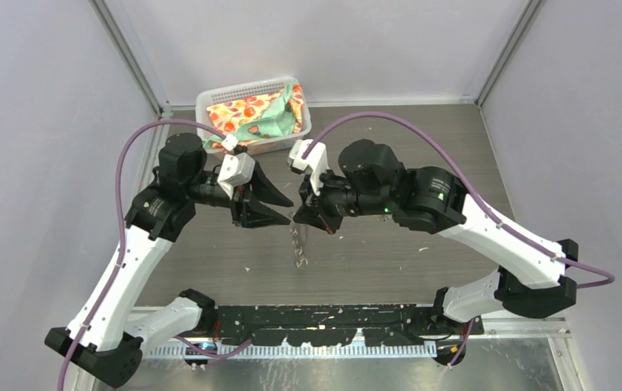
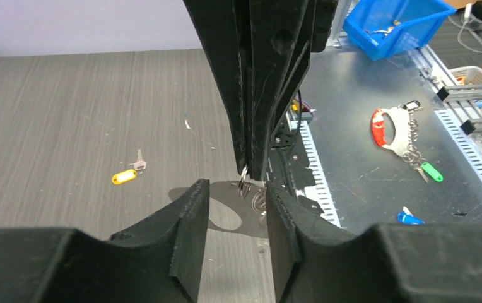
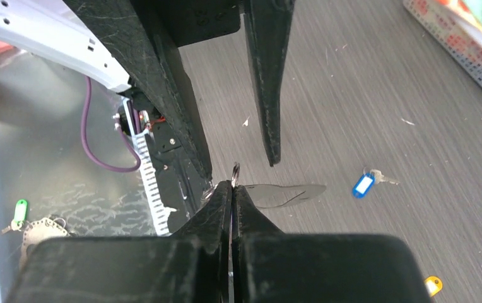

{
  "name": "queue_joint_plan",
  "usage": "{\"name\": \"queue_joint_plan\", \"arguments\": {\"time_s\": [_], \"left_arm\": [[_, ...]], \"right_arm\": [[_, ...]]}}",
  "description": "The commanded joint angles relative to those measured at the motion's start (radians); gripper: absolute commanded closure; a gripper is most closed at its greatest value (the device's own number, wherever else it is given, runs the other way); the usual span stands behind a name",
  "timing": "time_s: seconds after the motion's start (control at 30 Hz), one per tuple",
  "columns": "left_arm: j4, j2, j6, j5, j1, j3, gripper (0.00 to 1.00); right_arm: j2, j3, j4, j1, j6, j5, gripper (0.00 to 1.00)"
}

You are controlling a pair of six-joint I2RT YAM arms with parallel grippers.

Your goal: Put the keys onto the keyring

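My right gripper (image 3: 232, 184) is shut on the keyring (image 3: 235, 171), a small silvery ring that pokes out above its tips, held over the table. In the top view the two grippers meet at mid-table. From the right gripper (image 1: 295, 218) a silvery piece of the keyring (image 1: 297, 246) hangs down. My left gripper (image 2: 237, 187) is open, its fingers (image 3: 267, 95) on either side of the ring without touching it. Two keys lie on the table: one with a blue head (image 3: 364, 184) and one with a yellow head (image 2: 124, 177), also seen as the yellow key (image 3: 433, 285) near the right wrist view's corner.
A white basket (image 1: 210, 99) with patterned cloth stands at the table's back. Beyond the near edge, on the metal bench, lie a red carabiner with tagged keys (image 2: 385, 126) and a blue bin (image 2: 393, 25). Both arm bases sit at the near edge.
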Motion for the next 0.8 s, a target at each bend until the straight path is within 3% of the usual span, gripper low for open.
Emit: {"name": "queue_joint_plan", "arguments": {"time_s": [0.0, 0.17, 0.37, 0.77], "left_arm": [[-0.08, 0.014, 0.077, 0.086, -0.001, 0.044, 0.62], [-0.183, 0.012, 0.169, 0.132, -0.001, 0.049, 0.77], [-0.341, 0.021, 0.354, 0.073, -0.008, 0.075, 0.99], [-0.445, 0.086, 0.403, 0.036, -0.038, 0.106, 1.0]], "right_arm": [[0.038, 0.113, -0.073, -0.004, -0.038, -0.051, 0.99], [0.066, 0.14, -0.085, -0.004, -0.045, -0.06, 0.99], [0.112, 0.201, -0.131, -0.004, -0.045, -0.077, 0.99], [0.243, 0.34, -0.238, -0.004, -0.044, -0.118, 0.99]]}}
